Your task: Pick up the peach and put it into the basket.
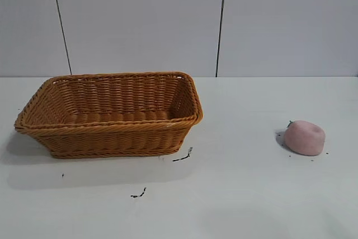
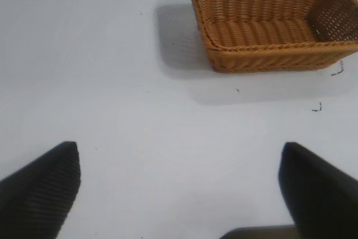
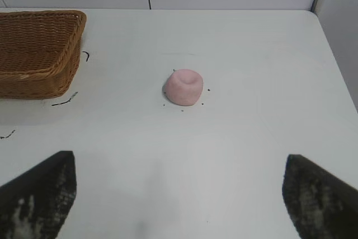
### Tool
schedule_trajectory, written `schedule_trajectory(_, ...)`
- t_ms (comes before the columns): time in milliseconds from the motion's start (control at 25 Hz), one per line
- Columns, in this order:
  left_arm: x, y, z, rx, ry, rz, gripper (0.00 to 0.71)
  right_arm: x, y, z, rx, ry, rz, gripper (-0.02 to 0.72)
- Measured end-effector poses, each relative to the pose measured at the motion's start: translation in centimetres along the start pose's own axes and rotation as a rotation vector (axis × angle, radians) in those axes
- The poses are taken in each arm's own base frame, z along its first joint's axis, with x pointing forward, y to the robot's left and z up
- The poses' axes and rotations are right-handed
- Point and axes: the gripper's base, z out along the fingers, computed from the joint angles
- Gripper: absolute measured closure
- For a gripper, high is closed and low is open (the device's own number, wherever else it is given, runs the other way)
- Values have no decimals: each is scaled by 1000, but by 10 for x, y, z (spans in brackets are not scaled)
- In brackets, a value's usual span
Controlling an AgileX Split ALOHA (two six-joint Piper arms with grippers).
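The pale-pink peach (image 1: 304, 137) lies on the white table at the right, dimple up, with a small green stem. It also shows in the right wrist view (image 3: 183, 87), ahead of my right gripper (image 3: 179, 194), which is open and empty, well short of it. The orange-brown wicker basket (image 1: 112, 132) stands at the left, empty. It also shows in the left wrist view (image 2: 268, 54), far ahead of my open, empty left gripper (image 2: 179, 188), and in the right wrist view (image 3: 33, 76). Neither gripper shows in the exterior view.
Small dark marks (image 1: 183, 156) lie on the white table (image 1: 235, 194) near the basket's front corner, and more (image 1: 139, 193) in front of it. A grey panelled wall (image 1: 140, 20) stands behind. The table's far edge and side edge (image 3: 335, 54) show in the right wrist view.
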Motion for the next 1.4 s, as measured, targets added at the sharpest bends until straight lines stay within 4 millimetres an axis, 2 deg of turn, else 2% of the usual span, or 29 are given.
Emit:
schedule_trajectory(600,0,0,0,0,0,0,17,-2,0,1,0,10,1,8)
schedule_trajectory(720,0,0,0,0,0,0,17,-18,-1,11,1,37,4,8)
schedule_trajectory(840,0,0,0,0,0,0,17,-45,-3,30,4,72,10,8)
schedule_trajectory(1000,0,0,0,0,0,0,17,-84,-6,73,7,160,18,8)
schedule_trajectory(1120,0,0,0,0,0,0,17,-107,-9,115,7,262,24,8)
schedule_trajectory(1280,0,0,0,0,0,0,17,-126,-12,184,6,426,32,8)
schedule_trajectory(1400,0,0,0,0,0,0,17,-129,-14,235,-2,572,43,8)
